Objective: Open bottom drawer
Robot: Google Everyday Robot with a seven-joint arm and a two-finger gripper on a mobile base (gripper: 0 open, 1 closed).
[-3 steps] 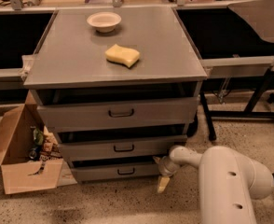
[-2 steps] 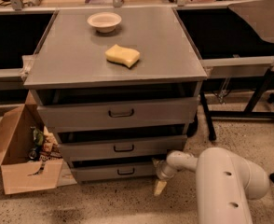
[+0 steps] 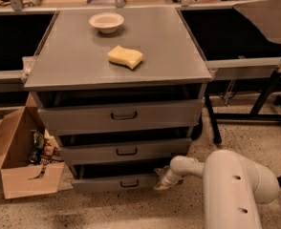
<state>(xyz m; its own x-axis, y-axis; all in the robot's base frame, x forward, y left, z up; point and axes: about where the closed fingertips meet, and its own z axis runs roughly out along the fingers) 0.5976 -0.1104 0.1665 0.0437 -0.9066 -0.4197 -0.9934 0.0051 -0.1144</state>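
Note:
The bottom drawer (image 3: 113, 182) is the lowest, shallowest grey front of the cabinet, with a small dark bar handle (image 3: 129, 183) at its centre. It stands a little way out, with a dark gap above it. My gripper (image 3: 160, 183) is at the end of the white arm (image 3: 226, 185), low down at the drawer's right end, against the front's top edge and to the right of the handle.
A white bowl (image 3: 106, 22) and a yellow sponge (image 3: 125, 57) lie on the cabinet top (image 3: 169, 46). An open cardboard box (image 3: 21, 151) with packets stands on the floor at the left. Black table legs (image 3: 255, 109) stand at the right.
My gripper has moved left and slightly down, from beside the cabinet's lower right corner to the right end of the bottom drawer front.

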